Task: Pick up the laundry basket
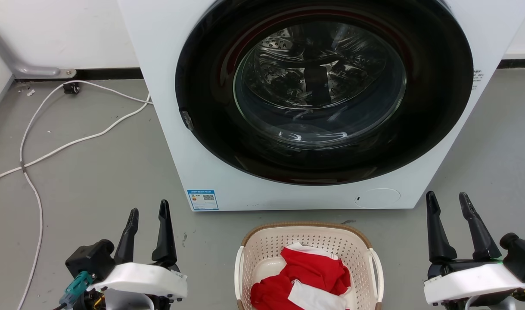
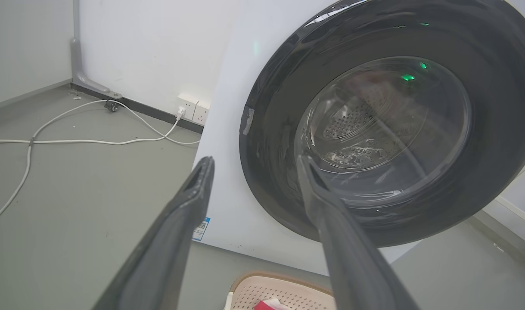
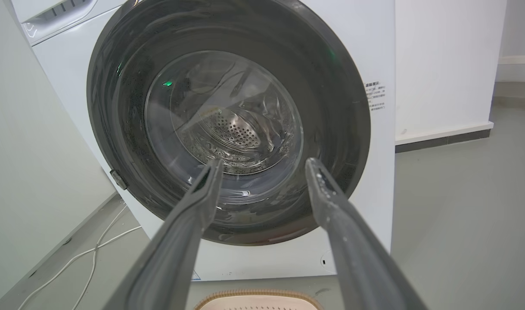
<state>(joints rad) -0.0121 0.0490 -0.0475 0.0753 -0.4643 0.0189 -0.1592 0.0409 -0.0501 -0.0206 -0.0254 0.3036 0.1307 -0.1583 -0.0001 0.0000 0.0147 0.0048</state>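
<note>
The left end effector (image 1: 149, 206) and right end effector (image 1: 447, 194) hang released, empty, flanking the laundry basket (image 1: 305, 224) on the floor (image 1: 94, 181) before the washing machine (image 1: 167, 129). Probably light, stiff plastic; take its white side handles (image 1: 238, 269).

Nothing legible. Blue sticker (image 1: 203, 199) low on the washing machine (image 1: 288, 196) front, print too small. Tiny printed lines (image 3: 375, 95) near its right edge, unreadable.
</note>
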